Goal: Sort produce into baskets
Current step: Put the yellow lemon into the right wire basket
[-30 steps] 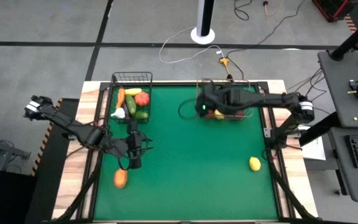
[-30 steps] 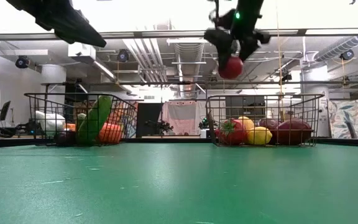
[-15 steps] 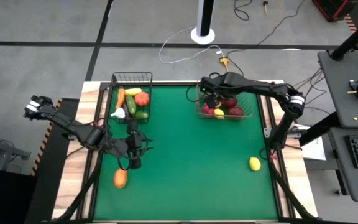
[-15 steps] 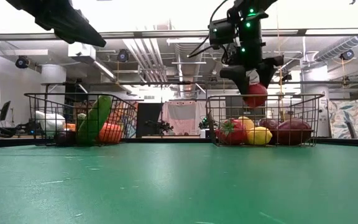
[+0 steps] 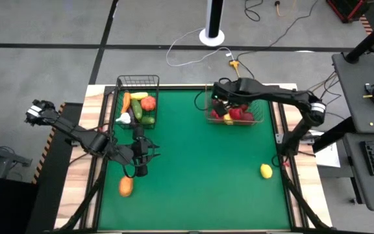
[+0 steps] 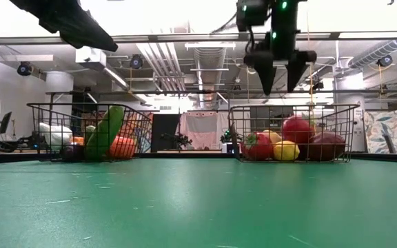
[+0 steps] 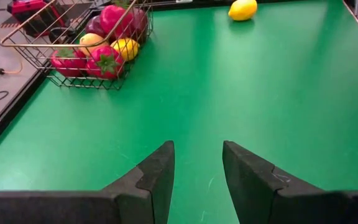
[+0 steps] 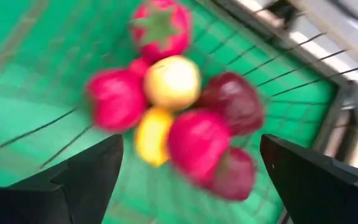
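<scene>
The right gripper (image 6: 279,74) is hanging released, empty, above the wider basket (image 5: 253,120); next it is likely needing the lemon (image 5: 266,171). The left gripper (image 7: 196,180) is waiting, part-open, empty.

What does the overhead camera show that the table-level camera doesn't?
Only the high view shows the two loose pieces on the mat: an orange fruit near the left gripper and a lemon near the right edge. Only the low view shows the right gripper from the side, open and empty above the fruit, and the room behind the table. Both show the dark basket holding vegetables and the wider basket holding red and yellow fruit.
</scene>
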